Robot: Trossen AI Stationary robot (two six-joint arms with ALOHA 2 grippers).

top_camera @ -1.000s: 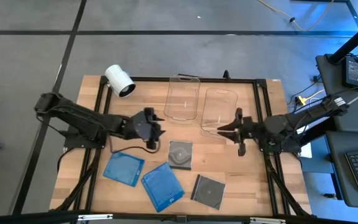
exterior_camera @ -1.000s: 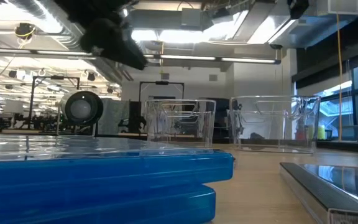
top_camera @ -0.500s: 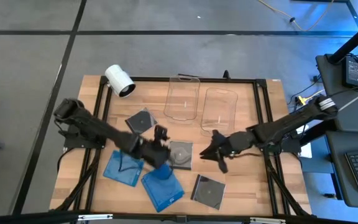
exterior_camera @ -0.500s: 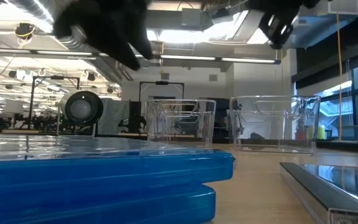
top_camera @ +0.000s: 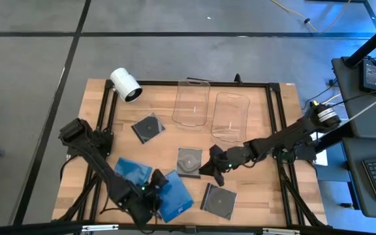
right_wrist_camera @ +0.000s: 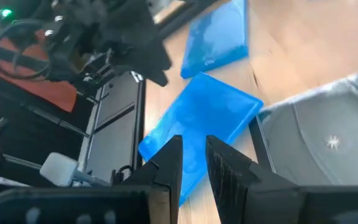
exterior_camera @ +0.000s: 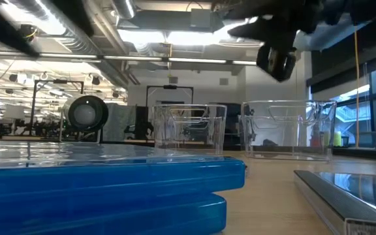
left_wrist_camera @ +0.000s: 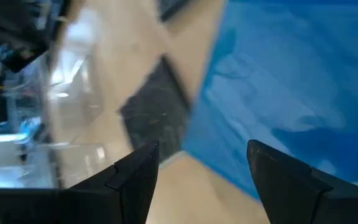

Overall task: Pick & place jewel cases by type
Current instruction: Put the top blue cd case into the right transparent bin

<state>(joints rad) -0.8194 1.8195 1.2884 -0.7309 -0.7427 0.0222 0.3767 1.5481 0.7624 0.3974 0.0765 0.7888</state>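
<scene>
My left tool (top_camera: 154,196), fingers spread, hangs over the blue jewel case (top_camera: 172,194) near the tabletop's (top_camera: 253,196) front edge; I'd straddle one edge squarely before pinching. My right tool (top_camera: 213,163), nearly pressed together and empty, hovers beside the grey disc case (top_camera: 189,161).

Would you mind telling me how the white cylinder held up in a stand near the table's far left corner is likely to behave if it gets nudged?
The white cylinder is held up in a stand, so it probably wouldn't roll freely when nudged. Its smooth, rounded wall looks hard to pinch. It sits near the table edge, so a hard push might carry it off.
</scene>
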